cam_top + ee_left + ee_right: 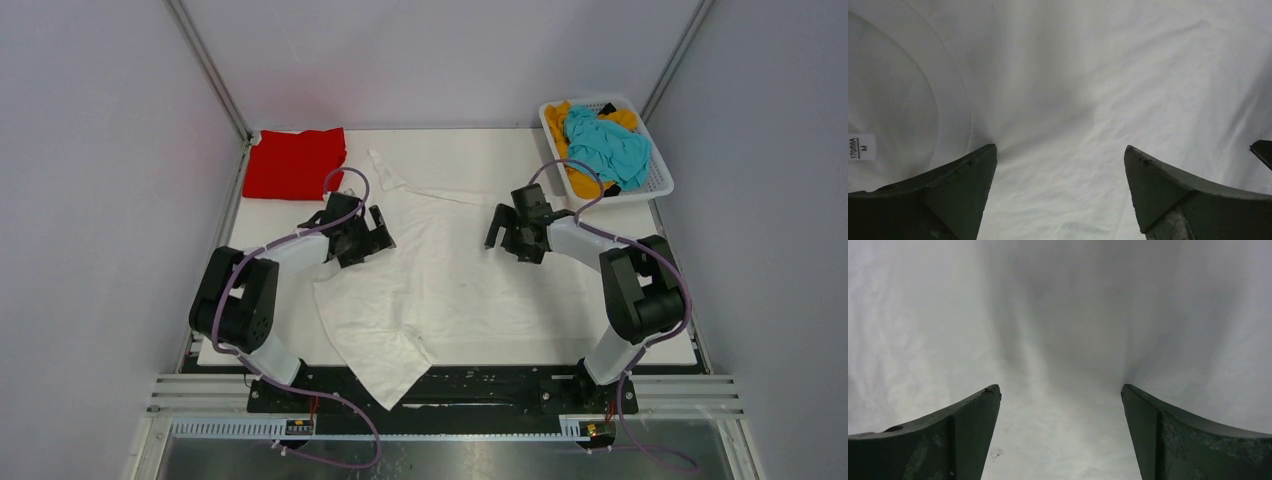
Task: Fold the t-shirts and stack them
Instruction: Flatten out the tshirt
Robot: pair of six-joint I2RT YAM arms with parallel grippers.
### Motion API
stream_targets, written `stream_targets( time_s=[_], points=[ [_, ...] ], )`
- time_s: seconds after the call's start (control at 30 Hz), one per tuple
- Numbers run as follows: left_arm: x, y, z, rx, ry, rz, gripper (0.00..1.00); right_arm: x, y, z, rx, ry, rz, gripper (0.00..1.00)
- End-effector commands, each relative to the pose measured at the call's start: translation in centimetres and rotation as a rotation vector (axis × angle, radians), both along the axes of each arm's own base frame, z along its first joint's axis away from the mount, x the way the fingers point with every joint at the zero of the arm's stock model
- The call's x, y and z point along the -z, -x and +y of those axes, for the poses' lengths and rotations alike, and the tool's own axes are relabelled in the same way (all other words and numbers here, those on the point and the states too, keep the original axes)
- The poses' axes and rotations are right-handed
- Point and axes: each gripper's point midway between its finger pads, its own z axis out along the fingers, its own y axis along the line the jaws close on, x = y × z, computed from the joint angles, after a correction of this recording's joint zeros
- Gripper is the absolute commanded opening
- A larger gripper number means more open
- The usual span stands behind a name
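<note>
white basket (pixel 661 172) holding teal t-shirt (pixel 605 146), orange-yellow t-shirt (pixel 582 183)

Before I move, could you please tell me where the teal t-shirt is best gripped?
Probably its raised, bunched middle, from straight above: the teal t-shirt lies crumpled on the orange-yellow t-shirt inside the basket, whose walls block any sideways approach.

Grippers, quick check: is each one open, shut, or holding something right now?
Left gripper: open, jaws spread over the white t-shirt, holding nothing.
Right gripper: open, jaws spread over the same t-shirt, holding nothing.
</note>
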Motion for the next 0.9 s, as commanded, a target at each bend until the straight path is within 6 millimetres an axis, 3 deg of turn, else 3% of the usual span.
stream_targets(
  time_s=[0.0, 0.2, 0.33, 0.43, 0.6, 0.87],
  points=[
    [1.0, 4.2, 2.2, -0.050, -0.066, 0.090, 0.99, 0.6, 4.3, -0.2, -0.003, 0.019, 0.071, 1.00],
    [0.4, 8.0, 5.5, -0.114, -0.170, 0.113, 0.99, 1.8, 11.1, 1.6, -0.106, -0.026, 0.162, 1.00],
    [-1.3, 8.7, 6.3, -0.131, -0.179, 0.072, 0.99, 0.7, 13.2, 3.0, -0.154, -0.072, 0.143, 1.00],
    [-2.8, 8.5, 6.1, -0.123, -0.155, 0.026, 0.99, -1.1, 12.6, 2.7, -0.151, -0.060, 0.068, 1.00],
    [-5.8, 6.9, 5.3, -0.103, -0.119, -0.065, 0.99, -4.7, 9.6, 1.3, -0.130, 0.018, -0.113, 1.00],
    [-9.8, 0.1, 0.8, -0.042, 0.036, -0.214, 0.99, -7.0, 6.5, -2.0, -0.043, 0.186, -0.248, 0.99]
  ],
)
